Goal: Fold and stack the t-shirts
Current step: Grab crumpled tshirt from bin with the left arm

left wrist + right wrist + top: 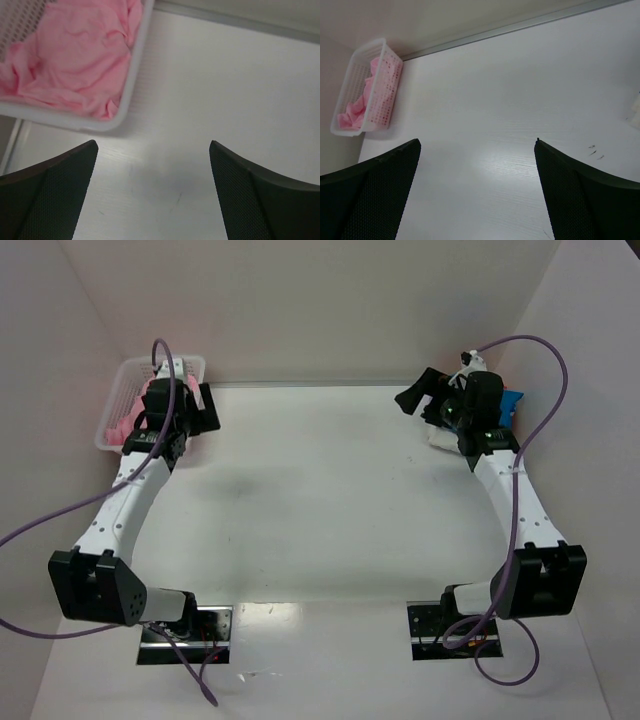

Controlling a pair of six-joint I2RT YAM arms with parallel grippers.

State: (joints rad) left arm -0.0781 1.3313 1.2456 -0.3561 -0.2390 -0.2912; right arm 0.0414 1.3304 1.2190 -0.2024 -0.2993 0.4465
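A light pink t-shirt (75,55) lies crumpled in the white mesh basket (129,92) at the table's far left corner. It also shows in the top view (122,425) and, far off, in the right wrist view (355,112). My left gripper (153,145) is open and empty, hovering over bare table just right of the basket (165,361). My right gripper (477,141) is open and empty at the far right, facing across the table. Behind the right arm lie a bright blue t-shirt (513,403) and some white cloth (440,438), both mostly hidden. No lavender shirt shows.
White walls close in the table at the back and on both sides. The basket (367,85) stands against the left wall. Purple cables loop out from both arms. The arm bases sit at the near edge.
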